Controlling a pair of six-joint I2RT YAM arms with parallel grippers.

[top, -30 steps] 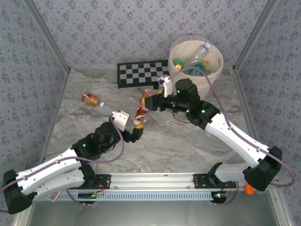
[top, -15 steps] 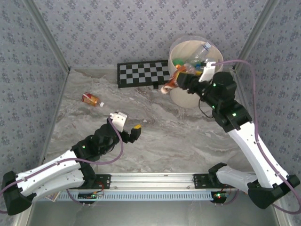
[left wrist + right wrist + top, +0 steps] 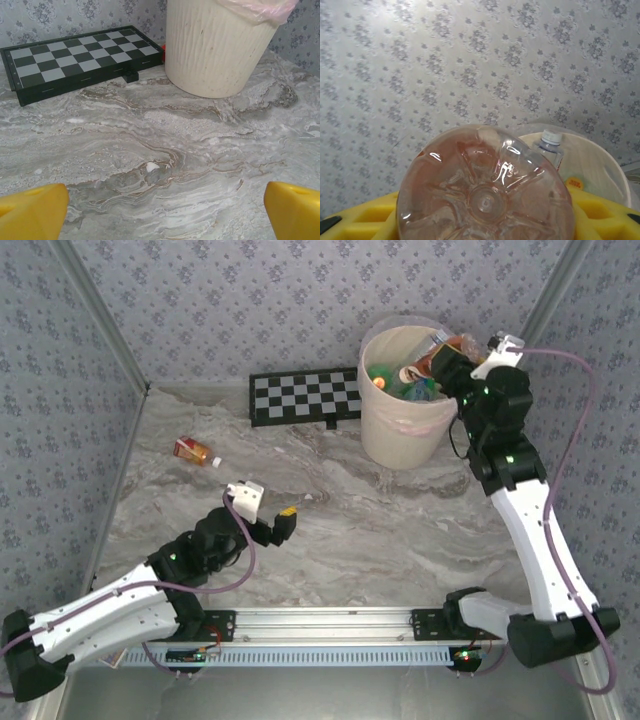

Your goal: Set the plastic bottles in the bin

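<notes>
Right tool [image 3: 449, 359] is clamped on the clear, red-labelled plastic bottle [image 3: 484, 197], its base toward the wrist, with the round cream plastic bin [image 3: 400, 435] just below. I judge the bottle light, thin-walled and slick, best taken mid-body. At my left tool [image 3: 161, 214] the fingers stand apart.

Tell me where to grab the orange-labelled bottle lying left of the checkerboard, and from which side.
Grip the orange-labelled bottle across its labelled middle, coming down from above. It lies flat on its side on the table, cap toward the near right, so close the grip square to that axis. The open left gripper looks nearest.
</notes>
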